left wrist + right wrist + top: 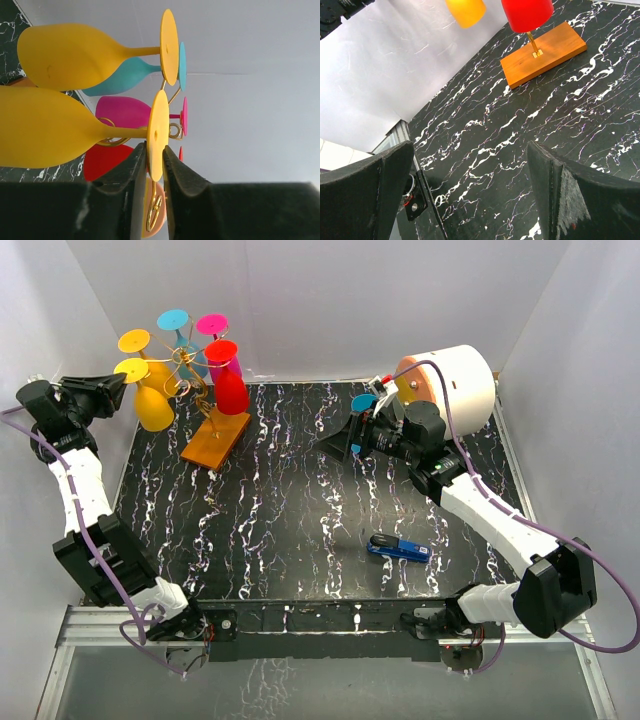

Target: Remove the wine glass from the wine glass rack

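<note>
The wine glass rack [193, 373] is a gold wire stand on an orange base [215, 440] at the back left; several coloured wine glasses hang on it upside down. My left gripper [122, 383] is shut on the round foot [157, 135] of the nearest yellow wine glass [152, 400], whose foot still sits against a curled rack arm [175, 131]. In the left wrist view the gripper [154, 150] pinches the foot's edge, with the bowl [45, 127] to the left. My right gripper [325, 443] is open and empty above mid-table, and it faces the base [542, 52].
A second yellow [70, 55], a teal [120, 77], a magenta [122, 111] and a red glass [228, 380] hang close by. A white cylinder [450, 385] stands at the back right. A blue tool [398, 549] lies on the black marbled table [280, 510]. White walls enclose the table.
</note>
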